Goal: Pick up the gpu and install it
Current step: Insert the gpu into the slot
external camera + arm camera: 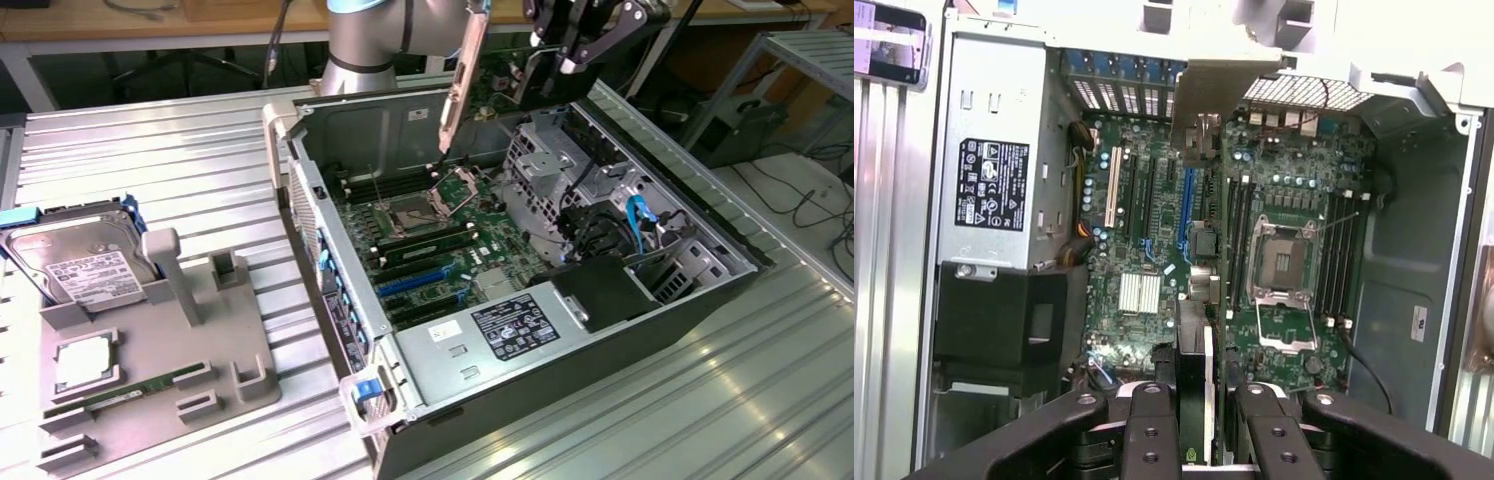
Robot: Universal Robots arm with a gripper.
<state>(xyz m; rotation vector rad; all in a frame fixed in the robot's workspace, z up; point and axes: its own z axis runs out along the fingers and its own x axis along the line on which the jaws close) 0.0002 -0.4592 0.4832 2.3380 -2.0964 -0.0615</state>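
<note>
My gripper [577,45] is shut on the gpu [511,72] and holds it in the air above the far end of the open computer case [694,225]. The card hangs edge-down, and its silver bracket [458,85] points down toward the motherboard [427,235]. In the wrist view, my two black fingers [1154,430] clamp the gpu [1194,385], which I see edge-on, and its bracket [1206,100] is at the far end. The blue expansion slots [1189,200] lie below the card, beside the open CPU socket [1284,260].
The power supply [514,325] sits at the case's near left and drive cages [567,160] crowd its right side in the exterior view. On that view's left, a grey fixture [200,370] holds a hard drive [83,265], a CPU [83,362] and a green RAM stick [127,392].
</note>
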